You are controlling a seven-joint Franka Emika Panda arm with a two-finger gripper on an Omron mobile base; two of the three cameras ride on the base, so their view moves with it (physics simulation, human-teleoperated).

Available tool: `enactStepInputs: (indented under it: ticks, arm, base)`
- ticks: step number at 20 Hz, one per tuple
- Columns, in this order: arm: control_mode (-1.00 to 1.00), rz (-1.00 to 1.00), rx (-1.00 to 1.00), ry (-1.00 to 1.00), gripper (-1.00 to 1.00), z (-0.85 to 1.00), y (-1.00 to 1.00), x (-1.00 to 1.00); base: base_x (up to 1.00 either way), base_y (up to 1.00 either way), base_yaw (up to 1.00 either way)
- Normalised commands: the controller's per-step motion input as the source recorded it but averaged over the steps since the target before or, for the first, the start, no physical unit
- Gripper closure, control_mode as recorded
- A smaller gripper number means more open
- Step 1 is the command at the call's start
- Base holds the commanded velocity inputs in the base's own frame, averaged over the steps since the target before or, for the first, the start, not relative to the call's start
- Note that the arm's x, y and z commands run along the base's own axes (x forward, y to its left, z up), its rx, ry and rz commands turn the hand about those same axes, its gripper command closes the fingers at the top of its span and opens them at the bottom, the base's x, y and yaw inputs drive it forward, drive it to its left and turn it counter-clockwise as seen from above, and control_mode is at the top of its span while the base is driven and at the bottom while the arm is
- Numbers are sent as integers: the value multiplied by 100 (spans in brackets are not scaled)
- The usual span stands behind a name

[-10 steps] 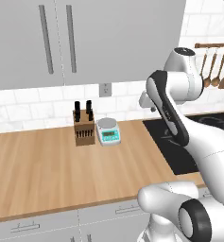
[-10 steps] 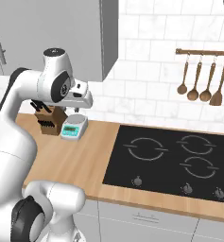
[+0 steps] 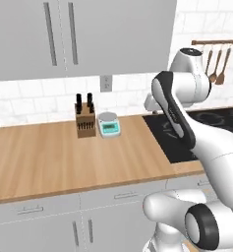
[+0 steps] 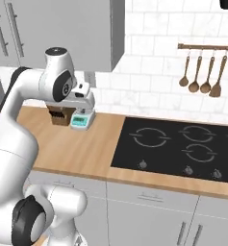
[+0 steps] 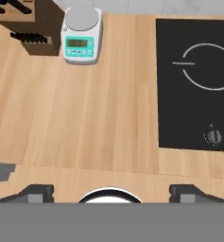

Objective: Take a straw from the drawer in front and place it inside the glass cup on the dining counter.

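fingers [image 5: 111,193]: my tips spread wide, holding nothing, in front of desk's edge
scale [image 5: 81,35]: far side of desk, just beside knife block [image 5: 30,23]
hob [image 5: 196,80]: other side of scale from block
straw: can't tell where
drawers: below desk's front edge

knife block [image 3: 85,119] left of kitchen scale [image 3: 108,124] on worktop [image 3: 64,157]; hob [image 4: 178,146] to their right

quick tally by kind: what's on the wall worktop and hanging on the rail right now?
Knife block: 1
Kitchen scale: 1
Black hob: 1
Hanging wooden utensils: 4
Total: 7
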Motion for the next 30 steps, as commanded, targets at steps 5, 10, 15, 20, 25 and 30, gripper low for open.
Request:
enactStepInputs:
  ticks: [5,10,15,20,25,30]
  arm:
    - [100,0,0,0,-100,0,0,0]
    - [100,0,0,0,-100,0,0,0]
    - [100,0,0,0,-100,0,0,0]
    - [100,0,0,0,-100,0,0,0]
    - [100,0,0,0,-100,0,0,0]
    - [100,0,0,0,-100,0,0,0]
  base:
    - [-65,-22,9]
    - [-2,-59,62]
    - [0,-55,74]
    - [0,-63,72]
    - [0,-83,64]
    - [-4,-95,47]
